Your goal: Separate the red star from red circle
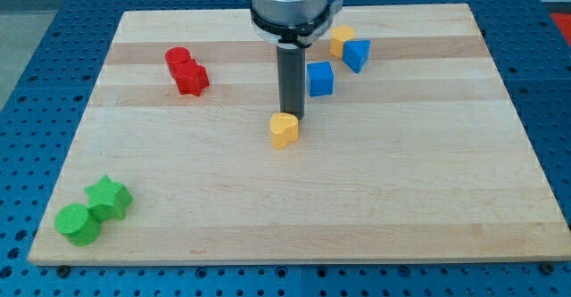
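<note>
1. The red star lies at the board's upper left, touching the red circle; the pair's long axis runs diagonally, upper-left to lower-right.
2. The star's pointing direction cannot be told.
3. The tip, with no jaws, stands near the board's middle, just behind a yellow heart-like block.

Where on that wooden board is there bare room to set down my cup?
The board is bare right of the yellow heart and between it and the green pair. It is crowded near my tip, the blue blocks and the red pair.
</note>
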Controlling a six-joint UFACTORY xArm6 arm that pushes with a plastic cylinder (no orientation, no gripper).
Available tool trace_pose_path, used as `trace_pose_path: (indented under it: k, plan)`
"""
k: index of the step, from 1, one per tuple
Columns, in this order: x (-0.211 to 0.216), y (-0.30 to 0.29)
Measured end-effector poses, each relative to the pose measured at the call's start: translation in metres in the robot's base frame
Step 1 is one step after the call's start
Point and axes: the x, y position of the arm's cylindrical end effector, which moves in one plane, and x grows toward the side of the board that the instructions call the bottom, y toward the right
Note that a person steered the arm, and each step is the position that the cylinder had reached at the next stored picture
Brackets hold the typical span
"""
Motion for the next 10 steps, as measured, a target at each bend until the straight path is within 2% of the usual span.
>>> trace_pose_path:
  k: [2,3,5,6,7,8,9,10]
  plan:
    - [-0.101,-0.077]
    - [-0.133,-0.134]
    - [-0.141,-0.258]
    - [-0.121,-0.243]
    - [-0.079,-0.174]
    - [-0.054,-0.134]
    - [-0.022,-0.127]
    - [-0.011,-0.133]
